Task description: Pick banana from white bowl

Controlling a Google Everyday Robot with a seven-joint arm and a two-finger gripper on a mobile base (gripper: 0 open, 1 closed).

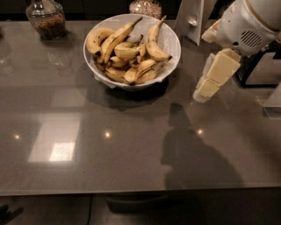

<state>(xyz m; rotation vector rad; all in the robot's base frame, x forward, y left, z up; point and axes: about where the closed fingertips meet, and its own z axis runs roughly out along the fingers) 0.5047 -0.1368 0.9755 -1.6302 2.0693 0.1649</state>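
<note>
A large white bowl (171,41) stands on the grey counter at the back centre. It holds several spotted yellow bananas (127,50) piled together, some sticking up over the rim. My gripper (203,91) hangs over the counter to the right of the bowl, cream-coloured and pointing down and to the left, a short way from the bowl's right rim. The white arm housing (246,26) sits above it at the upper right. Nothing shows in the gripper.
A glass jar (46,17) with brown contents stands at the back left, another jar (147,6) behind the bowl. A white stand (191,17) is at the bowl's back right. A dark object (257,70) sits at the right edge. The counter's front edge runs along the bottom.
</note>
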